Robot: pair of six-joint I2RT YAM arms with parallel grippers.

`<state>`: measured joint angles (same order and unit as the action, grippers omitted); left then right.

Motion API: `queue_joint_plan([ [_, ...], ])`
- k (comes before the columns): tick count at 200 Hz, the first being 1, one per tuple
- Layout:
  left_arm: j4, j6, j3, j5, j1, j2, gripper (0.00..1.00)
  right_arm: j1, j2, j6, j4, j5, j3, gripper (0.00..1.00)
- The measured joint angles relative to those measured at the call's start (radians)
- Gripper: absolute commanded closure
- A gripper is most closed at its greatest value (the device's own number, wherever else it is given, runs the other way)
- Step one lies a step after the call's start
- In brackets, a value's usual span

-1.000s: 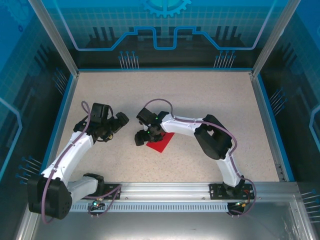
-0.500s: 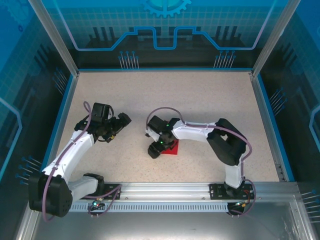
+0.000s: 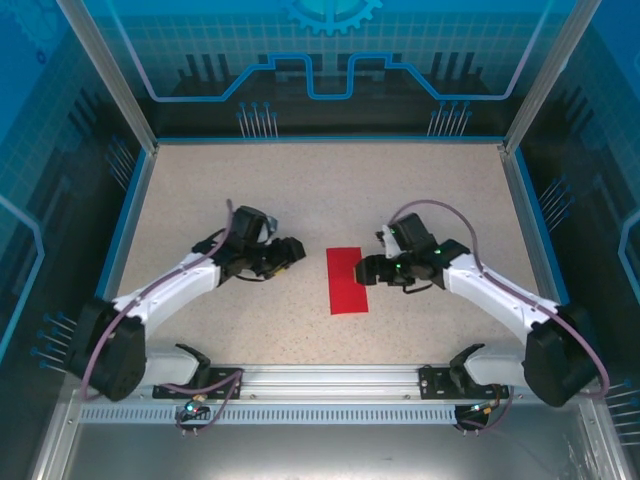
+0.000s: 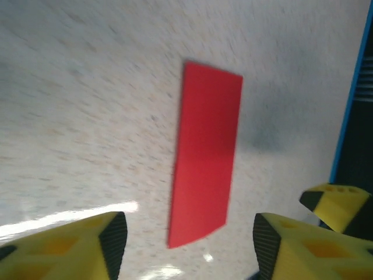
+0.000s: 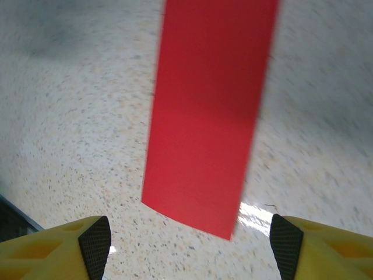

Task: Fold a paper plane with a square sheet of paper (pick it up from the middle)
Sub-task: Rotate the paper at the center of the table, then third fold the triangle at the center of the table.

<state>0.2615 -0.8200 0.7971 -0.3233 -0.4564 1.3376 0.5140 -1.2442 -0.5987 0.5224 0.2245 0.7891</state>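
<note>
Lying flat near the middle of the table (image 3: 430, 190) as a long narrow rectangle of red paper (image 3: 346, 280), bright, plain and unmarked. Running lengthwise from the near side toward the far side, resting fully on the speckled surface.

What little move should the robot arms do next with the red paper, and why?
Probably the left gripper should ease right toward the nearest long edge of the red paper. The paper lies flat on the table as a narrow strip, with neither arm holding it; both grippers are open, and the right gripper sits beside its other edge.
</note>
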Motion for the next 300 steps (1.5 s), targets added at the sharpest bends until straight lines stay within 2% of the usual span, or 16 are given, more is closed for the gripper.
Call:
queue_joint_plan([
  [27,-0.085,-0.015,0.078,-0.042,-0.105,0.164,0.67,-0.051,0.029,-0.087,0.016,0.043,-0.062,0.26],
  [71,-0.144,-0.020,0.215,-0.068,-0.179,0.368,0.78,-0.063,0.015,-0.158,0.000,0.083,-0.090,0.26],
  [175,-0.108,-0.016,0.294,-0.056,-0.182,0.569,0.84,-0.035,-0.055,-0.229,-0.079,0.118,-0.123,0.26],
  [223,-0.082,-0.017,0.294,-0.029,-0.182,0.587,0.85,0.008,-0.068,-0.266,-0.107,0.117,-0.153,0.36],
  [277,-0.082,-0.016,0.294,-0.021,-0.182,0.587,0.86,0.045,-0.112,-0.289,-0.145,0.117,-0.167,0.39],
  [300,-0.082,-0.017,0.294,-0.019,-0.182,0.587,0.86,0.063,-0.150,-0.290,-0.151,0.116,-0.167,0.43],
])
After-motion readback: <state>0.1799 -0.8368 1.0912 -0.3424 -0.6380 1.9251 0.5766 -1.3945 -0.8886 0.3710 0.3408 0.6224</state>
